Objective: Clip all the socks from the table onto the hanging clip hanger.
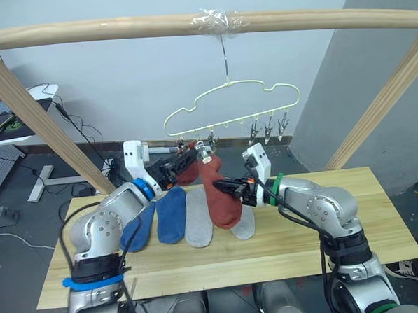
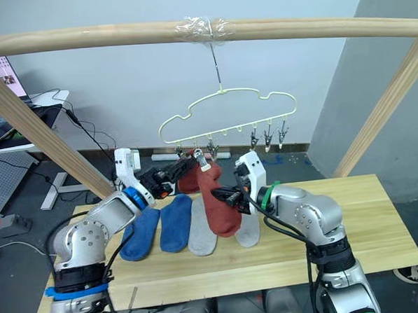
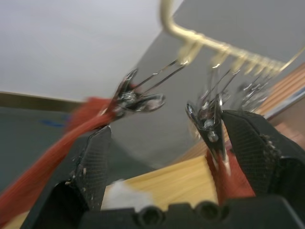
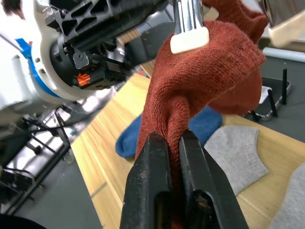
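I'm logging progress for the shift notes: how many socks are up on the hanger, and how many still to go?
One rust red sock already hangs from a clip on the pale yellow-green wire hanger. The second rust red sock is under a clip, pinched by the right gripper; the left gripper is open around that clip. Two blue socks and two light grey socks lie on the wooden table.

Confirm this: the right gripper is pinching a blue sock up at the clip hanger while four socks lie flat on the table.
Wrong on colour. The right gripper pinches a rust red sock, not a blue one; the right wrist view shows its fingers shut on the red knit. The rest stands: it is held up at the clip hanger, and two blue socks and two grey socks lie on the table.
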Robot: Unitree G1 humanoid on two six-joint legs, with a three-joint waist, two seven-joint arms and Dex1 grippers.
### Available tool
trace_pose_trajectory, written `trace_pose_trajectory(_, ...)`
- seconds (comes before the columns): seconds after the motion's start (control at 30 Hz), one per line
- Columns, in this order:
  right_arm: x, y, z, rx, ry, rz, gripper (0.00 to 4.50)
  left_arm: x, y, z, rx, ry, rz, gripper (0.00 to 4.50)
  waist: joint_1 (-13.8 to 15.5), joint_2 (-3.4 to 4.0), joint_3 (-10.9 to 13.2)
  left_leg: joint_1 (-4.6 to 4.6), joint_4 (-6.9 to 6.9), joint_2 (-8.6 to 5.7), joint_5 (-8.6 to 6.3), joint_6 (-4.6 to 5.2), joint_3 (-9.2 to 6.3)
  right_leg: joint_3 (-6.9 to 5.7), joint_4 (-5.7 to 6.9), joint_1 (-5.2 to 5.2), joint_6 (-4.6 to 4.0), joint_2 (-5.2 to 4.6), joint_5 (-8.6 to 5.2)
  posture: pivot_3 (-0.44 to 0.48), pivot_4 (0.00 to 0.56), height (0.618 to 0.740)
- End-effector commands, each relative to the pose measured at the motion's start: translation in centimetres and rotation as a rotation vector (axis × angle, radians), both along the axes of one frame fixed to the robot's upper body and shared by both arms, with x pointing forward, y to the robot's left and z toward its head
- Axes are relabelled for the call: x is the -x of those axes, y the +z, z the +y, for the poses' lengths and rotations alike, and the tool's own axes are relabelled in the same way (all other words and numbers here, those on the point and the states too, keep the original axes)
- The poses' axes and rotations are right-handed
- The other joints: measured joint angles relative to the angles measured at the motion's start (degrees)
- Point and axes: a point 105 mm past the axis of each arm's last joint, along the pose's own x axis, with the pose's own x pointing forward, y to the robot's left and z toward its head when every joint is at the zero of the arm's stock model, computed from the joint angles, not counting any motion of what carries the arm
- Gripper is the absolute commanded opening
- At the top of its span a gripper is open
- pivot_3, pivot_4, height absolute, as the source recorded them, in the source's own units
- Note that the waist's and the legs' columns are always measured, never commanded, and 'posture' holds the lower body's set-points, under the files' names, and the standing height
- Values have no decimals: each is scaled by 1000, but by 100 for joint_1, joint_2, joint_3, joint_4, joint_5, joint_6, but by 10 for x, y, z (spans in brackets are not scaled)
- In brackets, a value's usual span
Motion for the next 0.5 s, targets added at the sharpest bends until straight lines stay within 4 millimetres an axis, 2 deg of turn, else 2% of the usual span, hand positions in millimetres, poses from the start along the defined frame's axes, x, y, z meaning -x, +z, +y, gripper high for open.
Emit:
trace_pose_trajectory(0.03,-4,0,9,28,23,-63,1192,2,21,15,-223,99,-180,3978,7,0,0,0,1,0,0,0,0,0,-1,0,0,0,0,-71,155,740)
trace_pose_trajectory(0.13,-8,-8,7,63,14,-74,2222,18,14,9,-324,-36,-197,3978,23,3,2,-2,-1,0,0,0,1,1,-4,-1,-1,-2,0,-62,154,740)
trace_pose_trajectory(0.2,-8,-15,3,89,11,-79,2930,31,18,6,-260,-112,-216,3978,28,5,3,-2,-4,-1,0,0,2,1,-5,-1,-2,-2,-1,-51,152,740)
trace_pose_trajectory(0.33,-8,-21,-9,114,-3,-88,4353,42,21,9,-196,-112,-228,3978,54,3,5,-4,-6,0,0,0,-3,-4,-6,-1,-3,-5,-2,-41,147,740)
trace_pose_trajectory(0.5,-13,-24,-33,174,-73,-143,4434,56,6,-3,-262,-153,-227,3978,73,4,5,-2,-5,3,0,0,1,-2,-5,-1,-1,-4,-4,-40,142,740)
